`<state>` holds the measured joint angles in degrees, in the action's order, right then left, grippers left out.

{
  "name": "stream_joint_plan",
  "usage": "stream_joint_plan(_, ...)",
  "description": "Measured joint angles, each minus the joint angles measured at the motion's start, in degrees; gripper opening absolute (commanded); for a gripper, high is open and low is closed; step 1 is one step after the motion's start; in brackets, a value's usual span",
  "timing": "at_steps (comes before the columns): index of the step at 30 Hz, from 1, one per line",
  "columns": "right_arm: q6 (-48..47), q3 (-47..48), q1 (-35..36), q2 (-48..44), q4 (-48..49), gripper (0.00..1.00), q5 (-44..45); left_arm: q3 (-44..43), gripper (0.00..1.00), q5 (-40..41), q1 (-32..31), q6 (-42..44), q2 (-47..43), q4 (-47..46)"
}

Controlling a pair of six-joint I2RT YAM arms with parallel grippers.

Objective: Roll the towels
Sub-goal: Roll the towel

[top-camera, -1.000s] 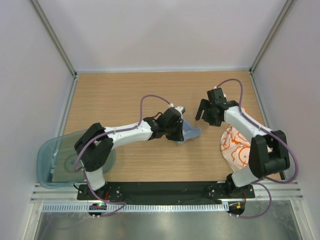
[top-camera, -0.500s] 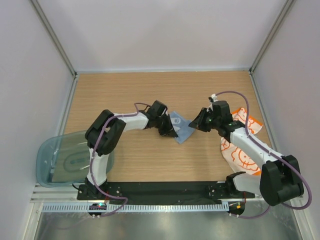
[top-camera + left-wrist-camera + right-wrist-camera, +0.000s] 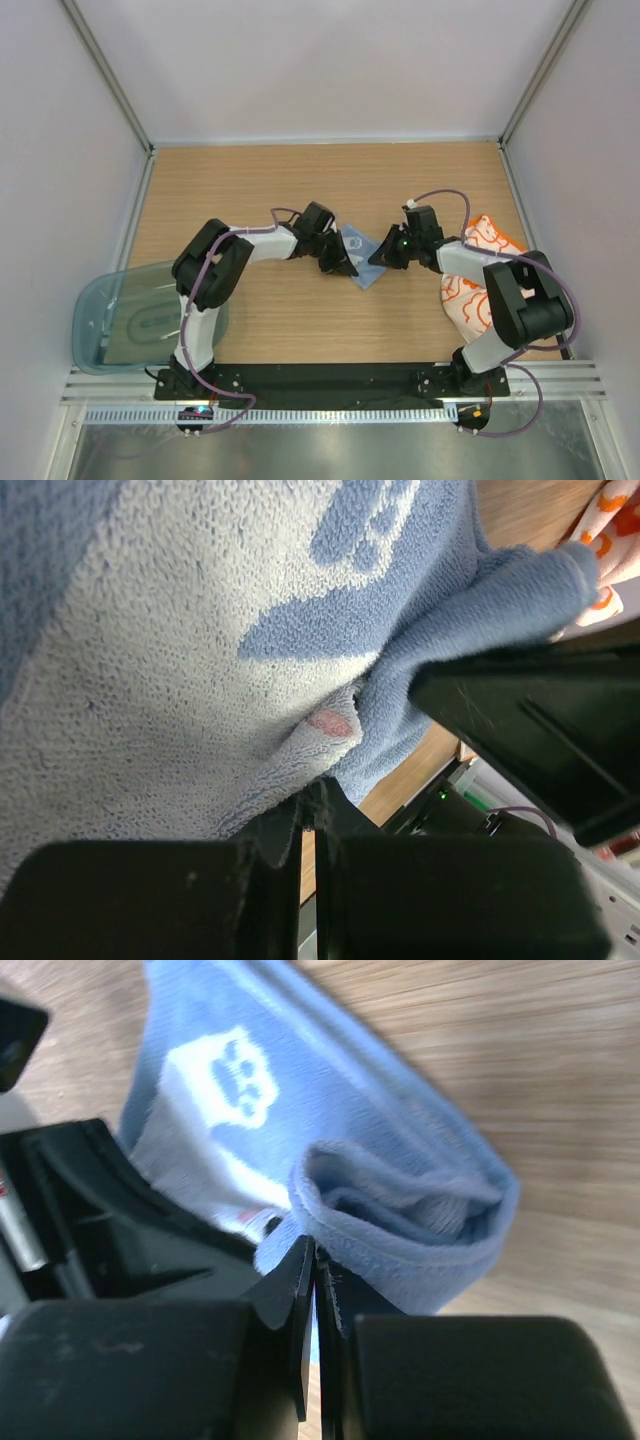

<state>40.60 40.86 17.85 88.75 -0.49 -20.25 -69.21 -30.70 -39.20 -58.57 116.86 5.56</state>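
Towel check: the blue towel [image 3: 360,247] sits bunched directly between the two end effectors, over the middle of the table [image 3: 250,190].

Left end effector [image 3: 340,262] is clenched, fingertips pressed together on a fold of the blue towel's edge. In its wrist view a small pink tag lies just beyond the tips.

Right end effector [image 3: 382,254] faces it from the other side. It is also clenched, nipping the doubled-over hem of the same towel. A white paw-print patch shows just ahead of its fingers.

Patterned towels [image 3: 478,300], orange on white, lie in a heap behind the right end effector, beneath that arm and apart from the blue one.

Tray [image 3: 92,310] is well behind the left end effector, near that arm's base.
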Motion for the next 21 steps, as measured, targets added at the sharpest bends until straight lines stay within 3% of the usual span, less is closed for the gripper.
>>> stream_joint_plan(6,0.09,0.13,-0.85,3.17,1.75,0.09,-0.15,1.53,0.04,-0.44,0.02,0.11,-0.20,-2.05)
stream_joint_plan(9,0.04,0.37,-0.76,3.89,1.92,0.09,-0.66,3.04,0.23,0.50,0.07,1.25,-1.62,-2.23)
stream_joint_plan(10,0.04,0.52,-0.76,4.26,2.08,0.09,-0.79,3.56,0.36,1.57,-0.04,2.32,-2.56,-1.55)
stream_joint_plan(11,0.04,0.68,-0.76,4.52,2.21,0.09,-0.81,3.98,0.41,3.23,-0.33,3.93,-3.65,-0.37)
stream_joint_plan(13,0.00,0.94,-0.79,5.05,2.43,0.08,-0.98,4.11,0.50,8.17,-1.55,7.08,-6.47,3.21)
stream_joint_plan(21,-0.76,1.36,-0.76,5.18,2.10,0.08,-1.25,2.27,0.51,37.09,-14.71,20.87,-15.45,13.40)
